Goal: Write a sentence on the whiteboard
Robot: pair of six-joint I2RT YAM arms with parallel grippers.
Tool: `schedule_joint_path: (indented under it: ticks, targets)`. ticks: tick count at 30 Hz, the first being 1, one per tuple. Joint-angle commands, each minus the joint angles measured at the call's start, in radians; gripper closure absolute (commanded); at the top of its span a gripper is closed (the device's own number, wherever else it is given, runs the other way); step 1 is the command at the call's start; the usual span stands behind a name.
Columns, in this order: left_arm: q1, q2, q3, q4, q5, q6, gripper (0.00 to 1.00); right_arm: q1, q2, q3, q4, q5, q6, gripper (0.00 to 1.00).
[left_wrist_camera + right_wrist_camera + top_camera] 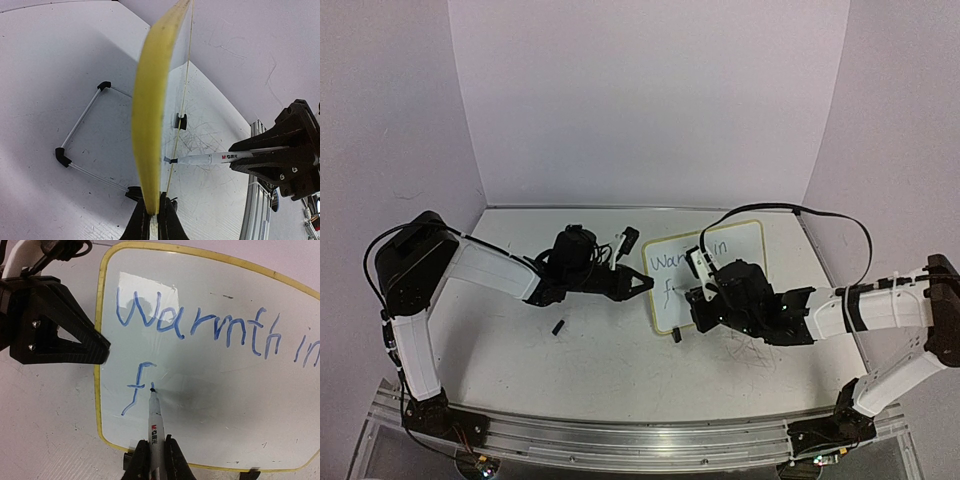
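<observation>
Pinching the whiteboard's (215, 385) edge, left gripper (154, 210); right gripper (157, 450) clamps marker (155, 420), tip touching board; scuffed table (590, 350), white walls (640, 100) around.

robot lab bench: white backdrop panels (650, 100), scuffed tabletop (600, 350), aluminium mounting rail (640, 437).

From where I stand, the white-and-black left arm (490, 268) reaches toward three o'clock, and its black two-finger left gripper (642, 283) is pinched tight. The matching right arm (860, 310) stretches toward nine o'clock, and its black right gripper (694, 296) is likewise clamped.
</observation>
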Motion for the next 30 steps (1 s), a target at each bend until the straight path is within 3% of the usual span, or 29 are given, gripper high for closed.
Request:
schedule_joint_path:
  ticks: [1, 30]
  targets:
    - [-0.025, 0.007, -0.004, -0.107, -0.011, 0.045, 1.00, -0.002, -0.005, -0.009, -0.009, -0.002, 0.026, 1.00]
    - [-0.027, 0.001, -0.007, -0.112, -0.011, 0.043, 1.00, -0.002, 0.022, 0.016, 0.037, 0.045, 0.050, 1.00]
